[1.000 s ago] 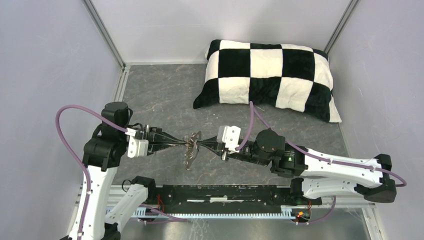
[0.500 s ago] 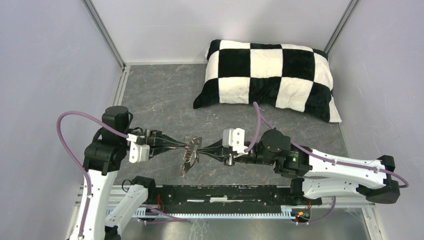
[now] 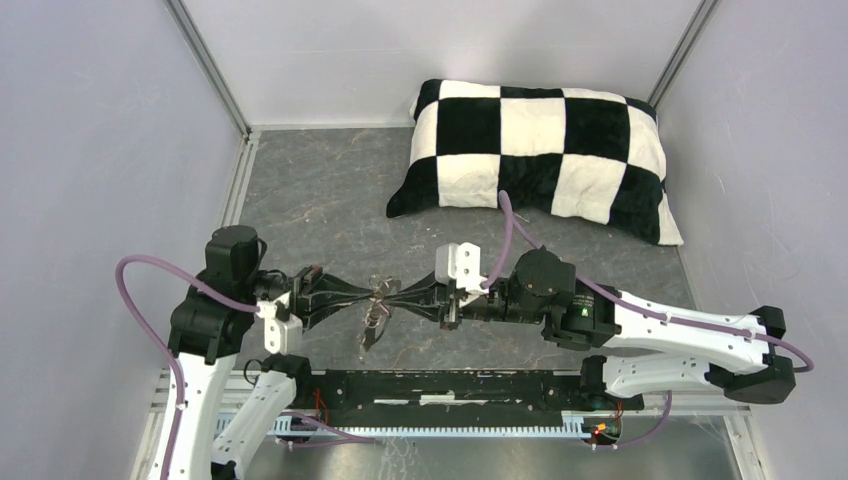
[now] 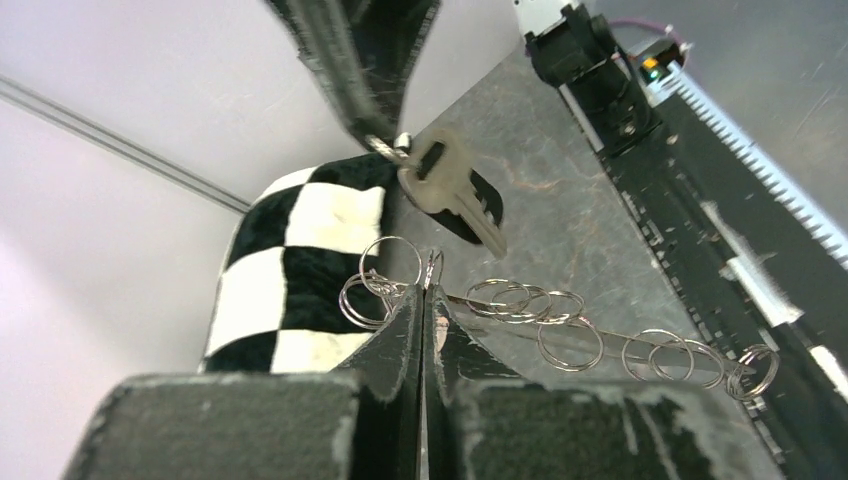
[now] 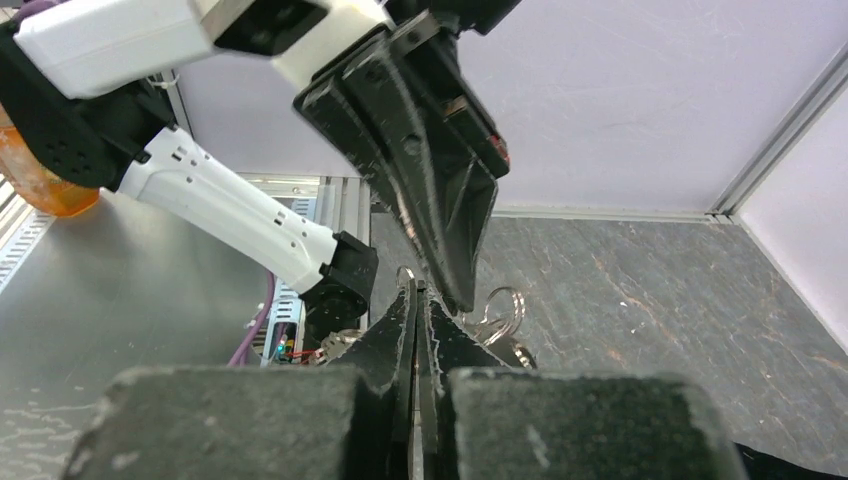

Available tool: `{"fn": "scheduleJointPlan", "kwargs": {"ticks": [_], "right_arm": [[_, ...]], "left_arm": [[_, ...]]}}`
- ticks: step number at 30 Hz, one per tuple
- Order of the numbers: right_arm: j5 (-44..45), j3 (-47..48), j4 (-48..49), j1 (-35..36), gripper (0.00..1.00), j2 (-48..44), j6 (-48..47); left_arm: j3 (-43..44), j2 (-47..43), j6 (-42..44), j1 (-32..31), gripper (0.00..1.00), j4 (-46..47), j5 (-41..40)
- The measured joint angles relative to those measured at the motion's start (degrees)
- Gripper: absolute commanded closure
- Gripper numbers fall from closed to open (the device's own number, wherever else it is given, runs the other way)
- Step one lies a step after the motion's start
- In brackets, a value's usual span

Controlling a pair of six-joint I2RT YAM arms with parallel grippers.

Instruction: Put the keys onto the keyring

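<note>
Clamps a loop of the keyring [image 4: 515,298] in fully closed left fingers [image 4: 395,340], above the middle of the near edge of the bench [image 3: 330,190]. Pinches the key [image 4: 450,190] by its head ring in closed right fingers [image 5: 400,330], just beyond the left pair, blade slanting down alongside the loops. Probably calls for the right fingers to steer that ring onto the held loop.

No legible text or markings.

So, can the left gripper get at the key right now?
Probably not yet: the left gripper is shut on the rings. The key hangs close beyond its tips, by the right gripper, with nothing between.
</note>
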Motion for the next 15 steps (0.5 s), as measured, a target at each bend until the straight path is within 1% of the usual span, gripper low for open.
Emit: {"fn": "scheduleJointPlan", "kwargs": {"ticks": [4,8,15], "right_arm": [[1.44,3.56,-2.36,0.0,1.0,2.19,0.46],[3.21,4.94,-5.77,-0.02,1.0,2.91,0.7],[6.86,5.16,-12.63,-0.52,1.0,2.62,1.95]], "left_arm": [[-1.07,-1.84,7.13,-0.02,0.98,0.0,-1.18],[-1.07,-1.79,12.94,0.0,0.98,-0.02,-1.38],[-1.09,-1.33,18.16,-0.02,0.98,-0.02,-1.18]]}}
